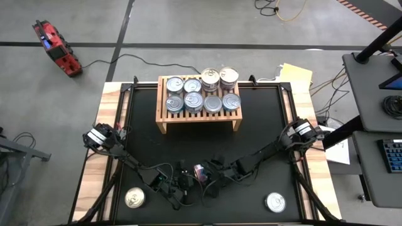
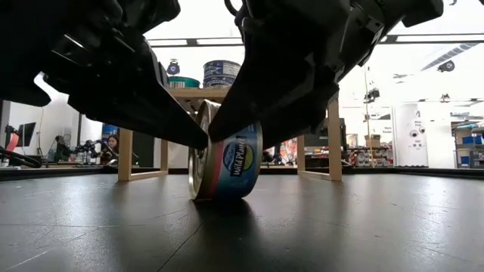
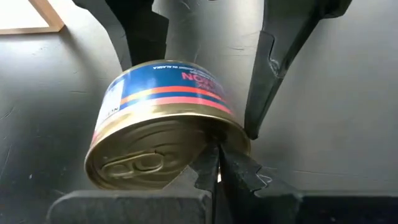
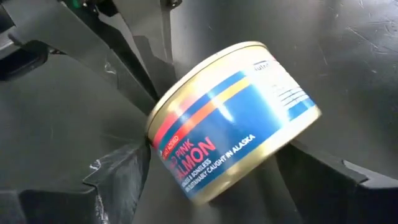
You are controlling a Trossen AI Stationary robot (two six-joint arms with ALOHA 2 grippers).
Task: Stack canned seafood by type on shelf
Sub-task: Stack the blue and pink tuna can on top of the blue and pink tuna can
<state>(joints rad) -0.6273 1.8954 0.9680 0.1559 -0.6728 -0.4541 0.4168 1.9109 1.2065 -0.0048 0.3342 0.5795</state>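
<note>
High view: both grippers are seen meeting near the front middle of the black mat (image 1: 264, 135), well in front of the shelf (image 1: 200, 118). Between them a blue-labelled salmon can (image 1: 200, 171) is found, standing on its edge on the mat, as the low view confirms. The left gripper (image 1: 183, 182) is shown with its fingers pressed together; in the left wrist view the closed fingertips (image 3: 214, 168) are set against the gold lid rim of the can, pushing rather than grasping. The right gripper (image 1: 209, 177) is spread wide, with one finger on each side of the can's label wall; whether the can is actually clamped cannot be told from the views.

On the slatted shelf top eight cans are arranged in two rows of four (image 1: 202, 92); the two at the back right end are seen standing taller than the rest. Two further cans are left flat on the mat: one at the front left corner (image 1: 134, 199), one at the front right corner (image 1: 275, 201), each well apart from the grippers.

Beyond the table a red device (image 1: 56, 47) is lying on the grey floor
</note>
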